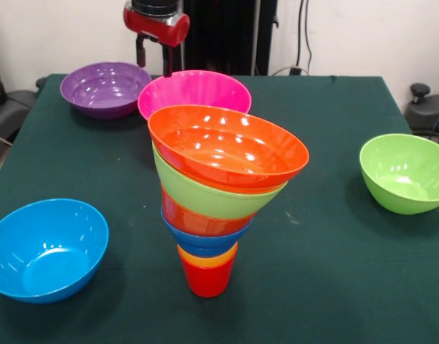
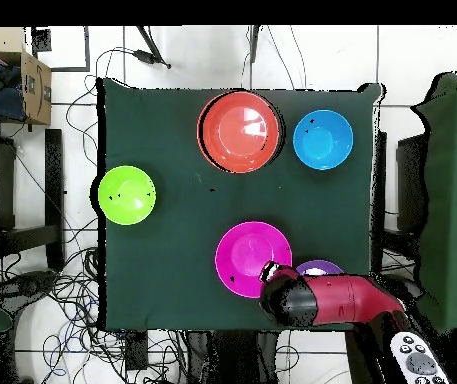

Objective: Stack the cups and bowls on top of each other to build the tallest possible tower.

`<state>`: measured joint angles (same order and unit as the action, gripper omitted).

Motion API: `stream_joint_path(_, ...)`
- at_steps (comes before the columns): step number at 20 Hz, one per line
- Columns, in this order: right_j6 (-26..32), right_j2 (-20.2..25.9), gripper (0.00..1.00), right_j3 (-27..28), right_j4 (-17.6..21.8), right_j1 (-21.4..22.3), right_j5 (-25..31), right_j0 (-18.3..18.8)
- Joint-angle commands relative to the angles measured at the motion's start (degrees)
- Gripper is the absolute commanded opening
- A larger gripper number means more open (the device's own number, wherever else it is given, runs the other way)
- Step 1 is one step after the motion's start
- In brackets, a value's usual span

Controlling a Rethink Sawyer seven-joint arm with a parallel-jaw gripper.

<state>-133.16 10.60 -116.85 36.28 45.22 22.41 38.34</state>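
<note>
My tool (image 1: pixel 154 61) hangs at the pink bowl's (image 1: pixel 194 92) far rim, fingers parted and holding nothing, beside the purple bowl (image 1: pixel 104 87). The tower (image 1: pixel 215 190) stands mid-desk (image 1: pixel 334 272), leaning, red cup (image 1: pixel 207 278) lowest.

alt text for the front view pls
A tilted funnel-shaped tower of nested cups and bowls stands on a green table, red cup lowest. Loose pink, purple, blue and lime bowls surround it; the gripper hangs behind.
</note>
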Motion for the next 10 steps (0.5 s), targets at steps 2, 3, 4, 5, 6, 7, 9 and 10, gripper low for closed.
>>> stream_joint_path(2,-2.20,0.64,1.00,1.89,-0.03,-1.96,-2.68,-1.58)
stream_joint_path(3,-3.18,0.12,1.00,1.55,-0.21,-2.08,-3.14,-2.14)
stream_joint_path(4,-3.98,-0.27,1.00,1.24,-0.40,-2.25,-3.59,-2.59)
stream_joint_path(5,-4.77,-0.65,1.00,0.94,-0.58,-2.42,-4.05,-3.04)
stream_joint_path(6,-5.57,-1.35,1.00,0.90,-0.39,-2.82,-4.79,-3.65)
stream_joint_path(7,-6.37,-2.05,1.00,0.87,-0.20,-3.23,-5.53,-4.25)
stream_joint_path(9,-7.71,-3.33,1.00,0.52,-0.20,-4.28,-6.95,-5.12)
stream_joint_path(10,-7.97,-3.75,1.00,0.30,-0.39,-4.65,-7.39,-5.34)
